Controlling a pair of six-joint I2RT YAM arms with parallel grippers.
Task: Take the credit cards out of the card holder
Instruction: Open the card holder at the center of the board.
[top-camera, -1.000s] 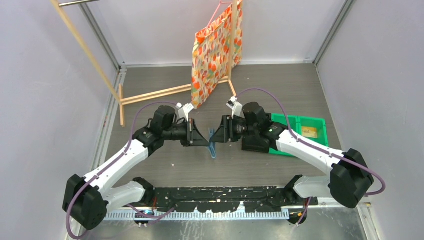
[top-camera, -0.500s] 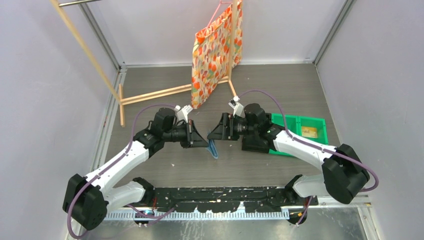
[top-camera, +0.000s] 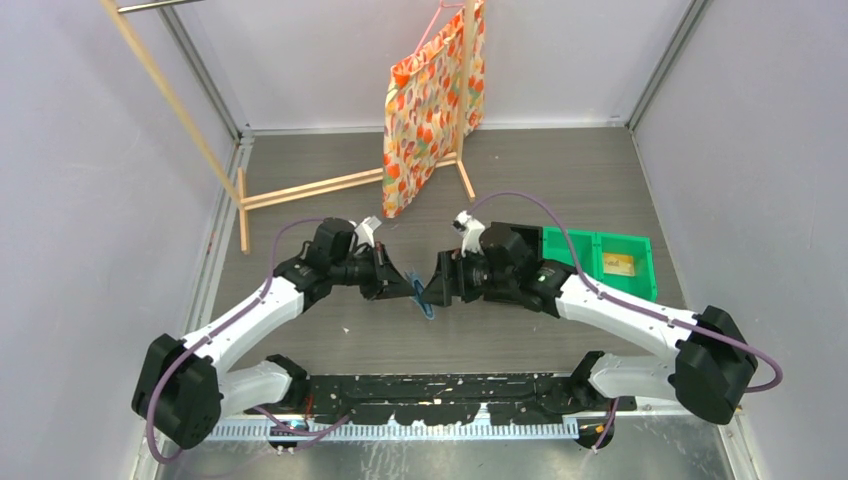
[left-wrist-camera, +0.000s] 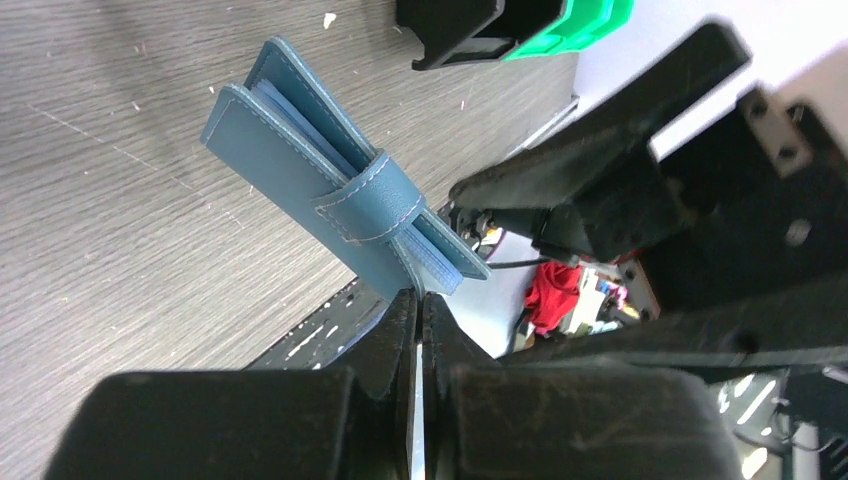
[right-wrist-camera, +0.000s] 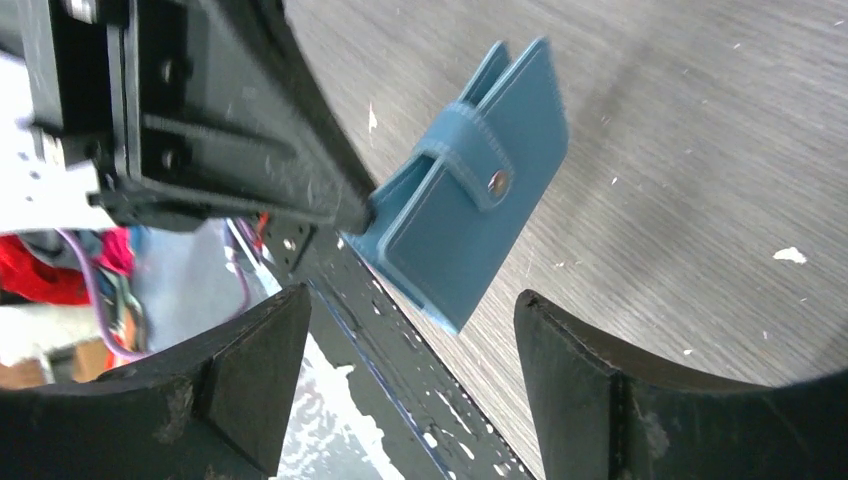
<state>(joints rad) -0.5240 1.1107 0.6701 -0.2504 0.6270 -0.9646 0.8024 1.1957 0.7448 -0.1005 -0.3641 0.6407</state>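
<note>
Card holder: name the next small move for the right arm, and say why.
Probably ease the open right gripper forward and close on the card holder to take it from the left gripper. The left gripper is shut on the edge of the card holder, holding it up between the right gripper's fingers, and the strap is still fastened across it, keeping it closed.

Teal-blue card holder (left-wrist-camera: 330, 190) folded, snap strap fastened, tilted, one edge pinched between left fingers (left-wrist-camera: 388, 335).

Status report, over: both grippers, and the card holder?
Left gripper shut on card holder edge. Right gripper open, not touching. Strap snapped shut, in the way.
</note>
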